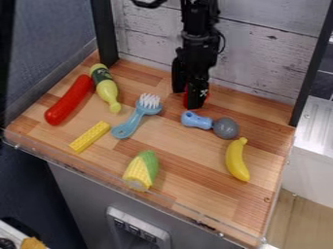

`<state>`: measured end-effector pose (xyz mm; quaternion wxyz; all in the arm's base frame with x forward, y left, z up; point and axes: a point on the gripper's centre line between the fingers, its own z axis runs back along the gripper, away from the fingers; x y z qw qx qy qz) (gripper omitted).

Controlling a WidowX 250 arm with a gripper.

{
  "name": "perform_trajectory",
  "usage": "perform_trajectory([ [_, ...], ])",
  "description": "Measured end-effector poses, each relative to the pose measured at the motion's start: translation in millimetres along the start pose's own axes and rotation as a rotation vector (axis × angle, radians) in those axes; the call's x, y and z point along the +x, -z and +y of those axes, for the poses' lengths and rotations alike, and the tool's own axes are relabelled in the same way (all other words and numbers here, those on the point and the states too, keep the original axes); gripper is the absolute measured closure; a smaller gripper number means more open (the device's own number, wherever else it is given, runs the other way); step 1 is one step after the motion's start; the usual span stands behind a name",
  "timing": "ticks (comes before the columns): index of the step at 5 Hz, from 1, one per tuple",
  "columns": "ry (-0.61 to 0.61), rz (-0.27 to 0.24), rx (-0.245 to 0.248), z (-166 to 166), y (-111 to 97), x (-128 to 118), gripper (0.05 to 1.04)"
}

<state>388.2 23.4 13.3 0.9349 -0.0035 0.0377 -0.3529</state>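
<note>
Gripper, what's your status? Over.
Gripper low at back, right by red thing. Red thing mostly hidden; grip unclear. Blue brush and blue-grey toy nearby. Over.

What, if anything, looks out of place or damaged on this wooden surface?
Nothing looks spilled or broken. The one mild oddity is the blue brush, a cleaning tool lying among food-like toys such as the corn and the banana.

wooden counter, red object, corn, banana
</note>
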Motion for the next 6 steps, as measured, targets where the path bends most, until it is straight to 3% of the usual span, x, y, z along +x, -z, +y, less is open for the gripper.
perform_trajectory([
  [1,0.018,-0.006,0.009,2.4,2.1,1.0,0.085],
  [3,-0.099,-0.016,0.012,3.5,3.3,4.1,0.284],
  [5,-0.221,-0.017,0.008,3.9,3.1,5.1,0.285],
  [6,-0.351,0.020,-0.023,-0.8,0.4,1.9,0.285],
])
